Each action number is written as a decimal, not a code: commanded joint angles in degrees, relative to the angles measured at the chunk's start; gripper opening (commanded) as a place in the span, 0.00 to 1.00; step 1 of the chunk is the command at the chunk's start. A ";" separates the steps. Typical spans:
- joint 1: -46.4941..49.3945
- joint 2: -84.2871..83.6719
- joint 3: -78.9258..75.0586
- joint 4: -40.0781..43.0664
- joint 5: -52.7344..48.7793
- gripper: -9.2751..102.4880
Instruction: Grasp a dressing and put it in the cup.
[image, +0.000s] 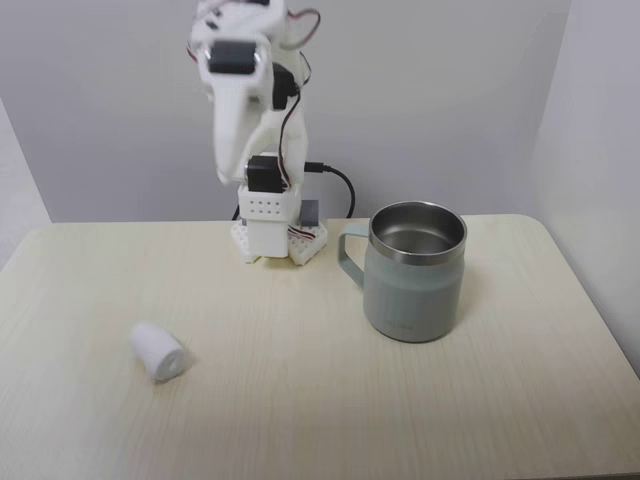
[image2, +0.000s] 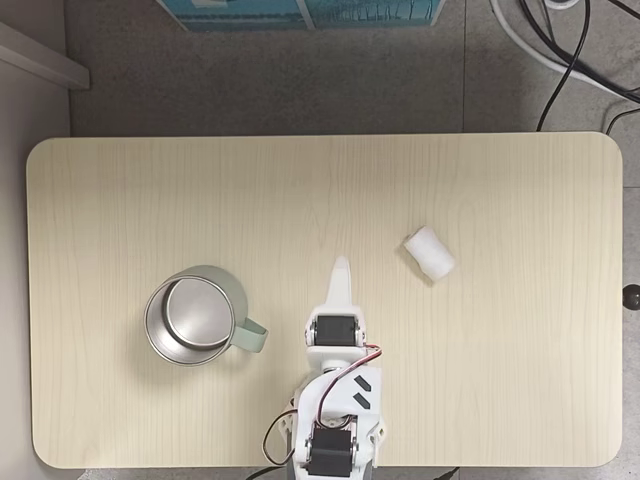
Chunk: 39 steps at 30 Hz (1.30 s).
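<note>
Right now, seen from above, the dressing (image2: 429, 253) lies on the table (image2: 150, 200) at about two o'clock from the fingers (image2: 341, 268), well apart from them, its long axis running from ten to four o'clock. The fingers look pressed together into one point, holding nothing and touching nothing (raised above the table in the front view). The cup (image2: 190, 317) stands upright at about eight o'clock from them, handle toward the arm.
</note>
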 joint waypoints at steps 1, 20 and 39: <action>6.59 8.44 10.11 5.45 4.31 0.16; 17.31 36.91 14.94 11.16 11.43 0.35; 19.34 53.44 -6.33 -10.28 5.36 0.36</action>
